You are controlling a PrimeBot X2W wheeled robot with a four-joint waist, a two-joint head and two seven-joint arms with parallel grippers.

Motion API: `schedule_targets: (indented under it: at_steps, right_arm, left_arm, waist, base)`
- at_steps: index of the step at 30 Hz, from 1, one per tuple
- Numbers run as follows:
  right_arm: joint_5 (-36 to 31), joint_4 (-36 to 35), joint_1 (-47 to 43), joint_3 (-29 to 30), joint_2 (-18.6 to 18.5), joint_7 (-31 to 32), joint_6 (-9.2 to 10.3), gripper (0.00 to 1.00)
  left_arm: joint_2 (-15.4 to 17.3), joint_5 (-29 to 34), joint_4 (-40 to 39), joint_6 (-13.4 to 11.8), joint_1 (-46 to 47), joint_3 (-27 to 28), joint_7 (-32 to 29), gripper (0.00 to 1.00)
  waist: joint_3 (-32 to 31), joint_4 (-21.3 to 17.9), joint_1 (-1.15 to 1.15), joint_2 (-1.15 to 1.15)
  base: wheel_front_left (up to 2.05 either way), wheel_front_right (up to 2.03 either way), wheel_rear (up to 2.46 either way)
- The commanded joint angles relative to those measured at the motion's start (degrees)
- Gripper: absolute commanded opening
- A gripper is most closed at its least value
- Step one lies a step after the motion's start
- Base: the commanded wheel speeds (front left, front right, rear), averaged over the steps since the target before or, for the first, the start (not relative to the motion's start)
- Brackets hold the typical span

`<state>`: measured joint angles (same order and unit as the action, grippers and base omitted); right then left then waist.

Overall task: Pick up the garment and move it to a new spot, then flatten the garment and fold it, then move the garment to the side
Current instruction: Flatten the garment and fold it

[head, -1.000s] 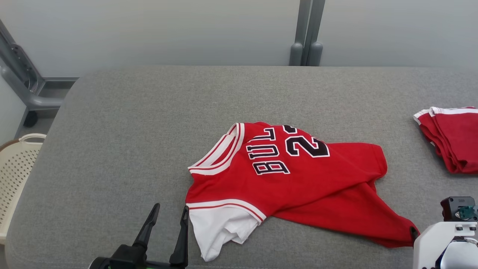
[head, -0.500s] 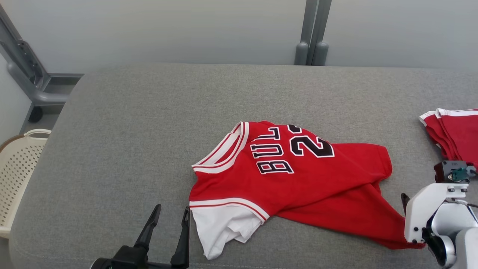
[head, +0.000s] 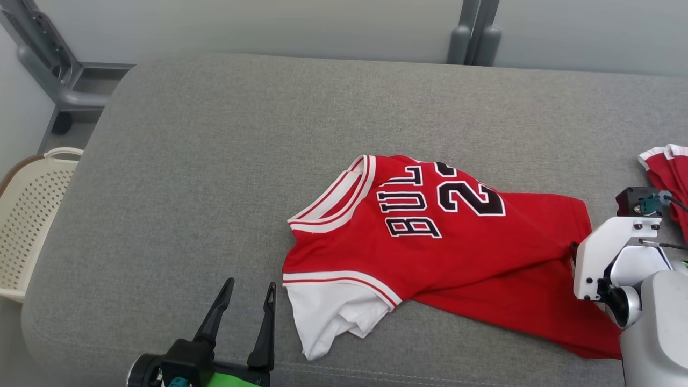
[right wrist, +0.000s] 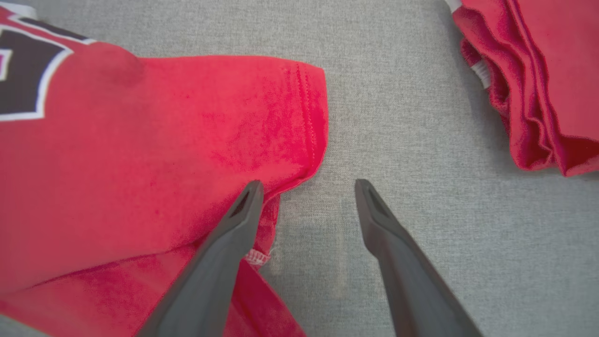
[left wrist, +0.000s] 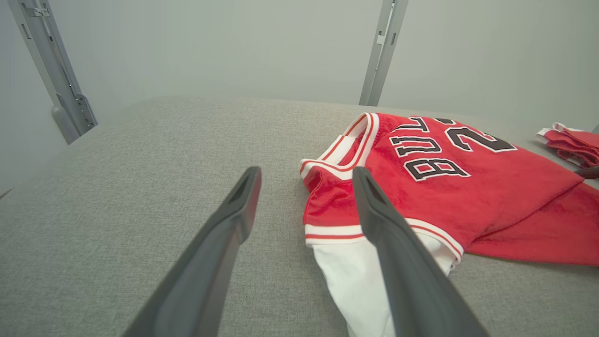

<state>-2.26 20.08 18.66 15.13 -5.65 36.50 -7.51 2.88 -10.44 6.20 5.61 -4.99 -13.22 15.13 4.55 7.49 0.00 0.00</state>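
Now, garment: red shirt, lying crumpled on the grey cushion, toward 4 o'clock from the middle.
Left gripper: spread wide, holding nothing, at 7 o'clock, just beside the garment.
Right gripper: spread wide, holding nothing, at the garment's 3 o'clock edge, one finger over the cloth.
Red pile: far out at 3 o'clock.

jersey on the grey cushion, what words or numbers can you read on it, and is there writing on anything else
"BUL": black letters outlined in white on the chest of the red jersey; a fourth letter is cut off by a fold.
"2": same style, beside the letters on that jersey; a second digit is half hidden by the fold.
Folded red garment: no text to be seen.
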Motion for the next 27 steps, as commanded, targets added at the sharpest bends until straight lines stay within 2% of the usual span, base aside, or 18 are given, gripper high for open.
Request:
schedule_targets:
  at_steps: [1, 10, 27]
  right_arm:
    - [-0.5, 1.2, 1.2, -0.2, -0.4, -0.6, 0.05, 1.00]
    - [0.8, 5.2, 2.1, -1.2, -0.6, -0.4, 0.05, 1.00]
    - [3.7, -5.3, -5.0, -0.7, -1.4, 3.9, 0.05, 1.00]
  left_arm:
    - [0.1, 0.3, 0.1, 0.3, 1.1, 0.0, 0.0, 1.00]
    - [0.1, -0.2, 0.3, 0.1, 1.8, -0.3, 0.0, 1.00]
    - [0.1, -0.8, 0.1, -0.6, 1.9, -0.5, 0.0, 1.00]
  waist:
    - [1.2, 1.1, 0.00, 0.00]
    - [1.9, 2.2, 0.00, 0.00]
    - [1.7, 1.1, 0.00, 0.00]
  base:
    - [0.00, 0.00, 0.00]
    - [0.00, 0.00, 0.00]
    - [0.00, 0.00, 0.00]
